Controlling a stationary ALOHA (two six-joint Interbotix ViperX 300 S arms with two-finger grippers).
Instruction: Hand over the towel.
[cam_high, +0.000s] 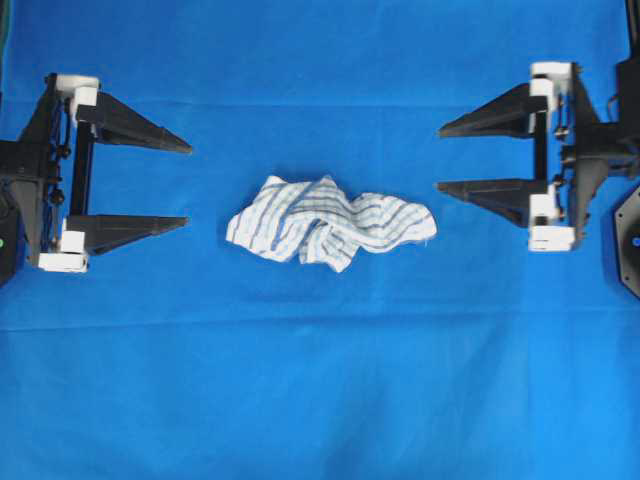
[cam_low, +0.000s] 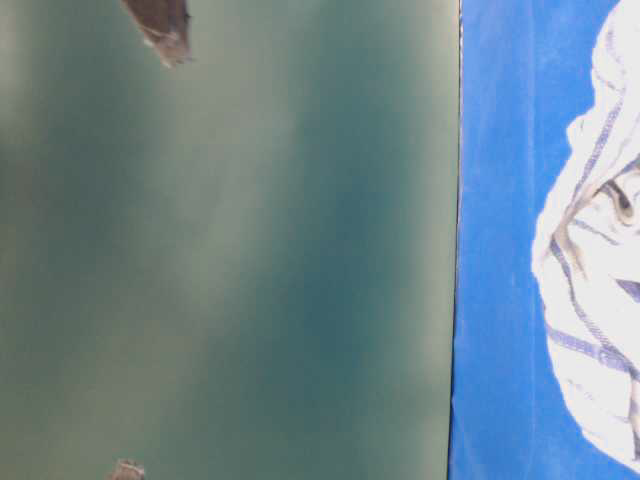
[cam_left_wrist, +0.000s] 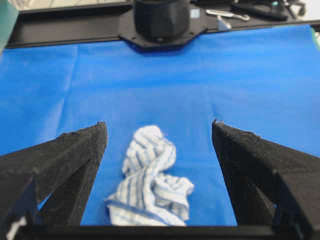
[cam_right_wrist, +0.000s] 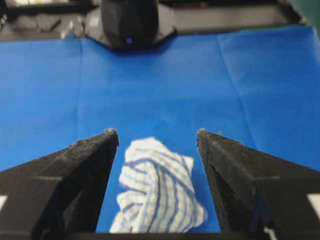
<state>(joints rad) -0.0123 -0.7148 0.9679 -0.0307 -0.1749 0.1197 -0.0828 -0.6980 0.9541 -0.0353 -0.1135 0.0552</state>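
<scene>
Here, both claws wait wide apart, nothing held.
The small crumpled white towel with thin blue-grey stripes (cam_high: 330, 225) lies mid-worktop between left claw (cam_high: 188, 183) and right claw (cam_high: 438, 158); a shallow pinch may catch the plain blue cloth (cam_high: 320, 400) beneath, or only a loose fold that slips.

No legible text, labels or numbers.
</scene>
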